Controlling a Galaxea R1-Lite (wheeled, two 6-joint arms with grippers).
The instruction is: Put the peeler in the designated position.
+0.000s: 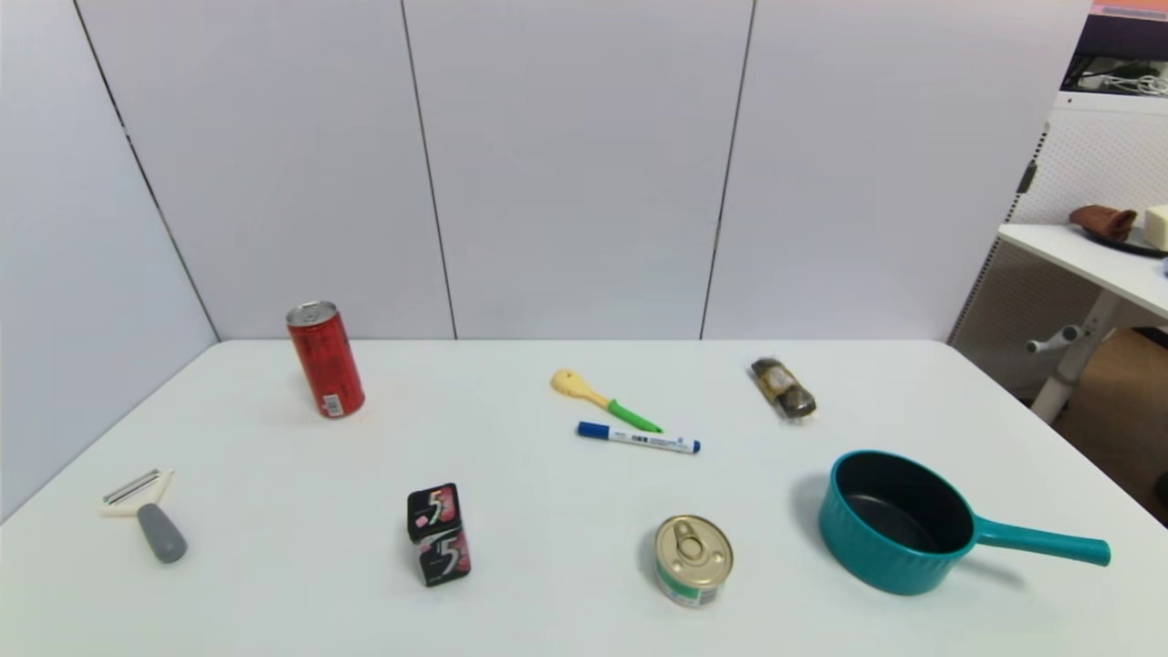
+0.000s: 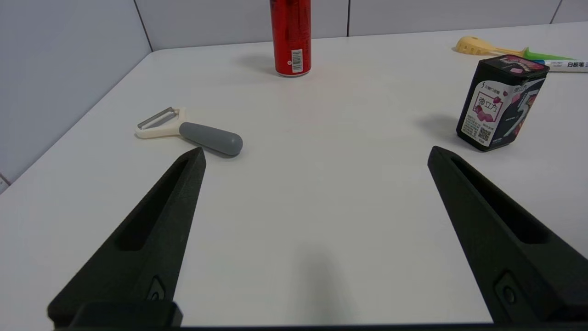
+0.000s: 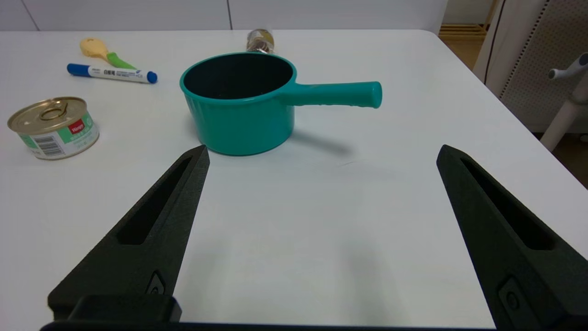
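Only the grippers show. The left gripper [image 2: 314, 154] has two long matte black fingers [image 2: 151, 239], wedge-shaped and tapering to points, each with a long recessed slot and what may be a small screw near its base. The right gripper [image 3: 321, 151] looks identical, its fingers [image 3: 505, 230] equally grainy.

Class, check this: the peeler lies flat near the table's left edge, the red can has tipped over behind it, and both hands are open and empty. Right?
One thing is wrong: the red can stands upright, as the head view shows. The rest holds: the peeler lies flat near the table's left edge, and the left hand and right hand are open and empty.
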